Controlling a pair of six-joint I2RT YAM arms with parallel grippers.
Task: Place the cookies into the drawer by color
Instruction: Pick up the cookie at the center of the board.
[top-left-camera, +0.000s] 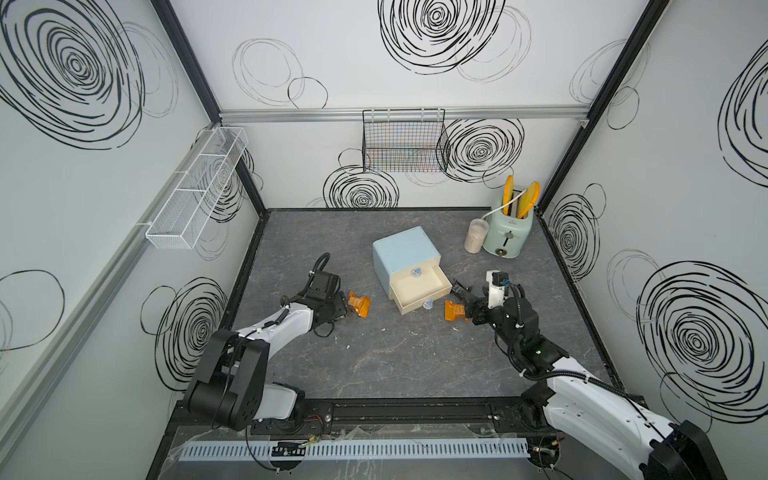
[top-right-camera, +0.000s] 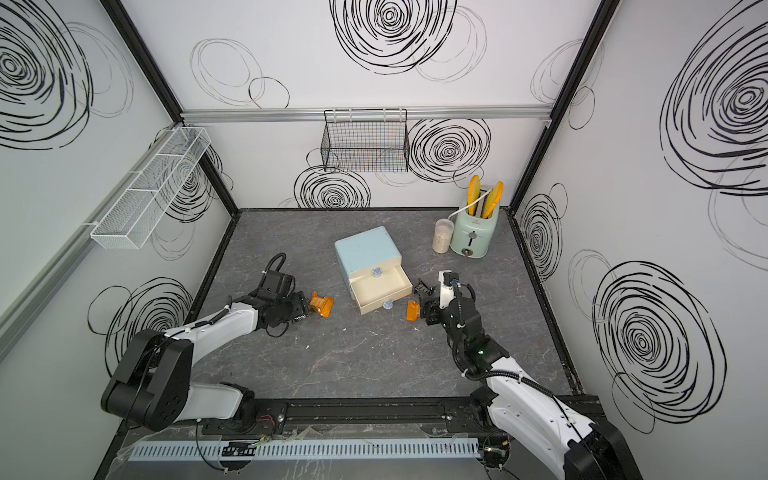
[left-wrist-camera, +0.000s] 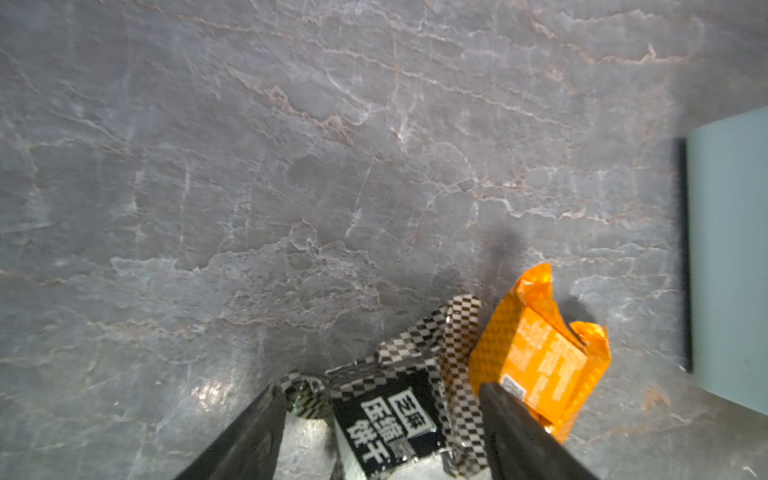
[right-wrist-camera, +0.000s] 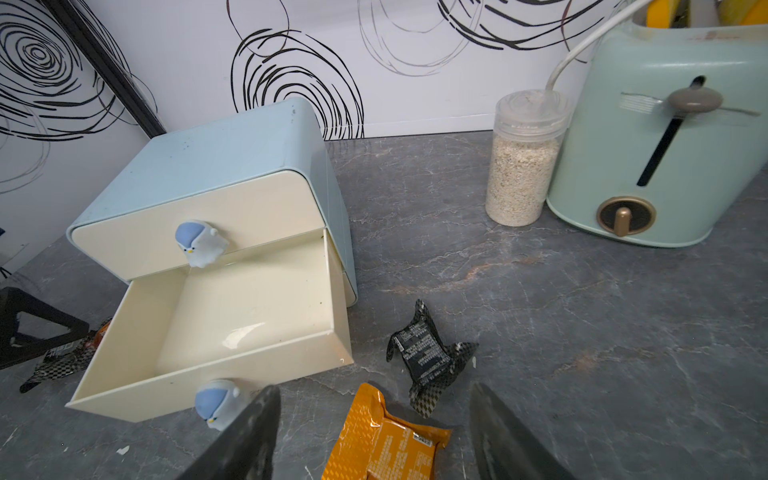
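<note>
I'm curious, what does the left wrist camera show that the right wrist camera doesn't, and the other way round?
Left wrist only: the white print on the black packet lying inside the left claw, and the whole orange packet right beside it. Right wrist only: the open drawer, which looks empty, a second black packet, a second orange packet below the right claw, the jar and the toaster. Both: the blue chest, the gray table and, at the right wrist view's edge, that first black packet.
</note>
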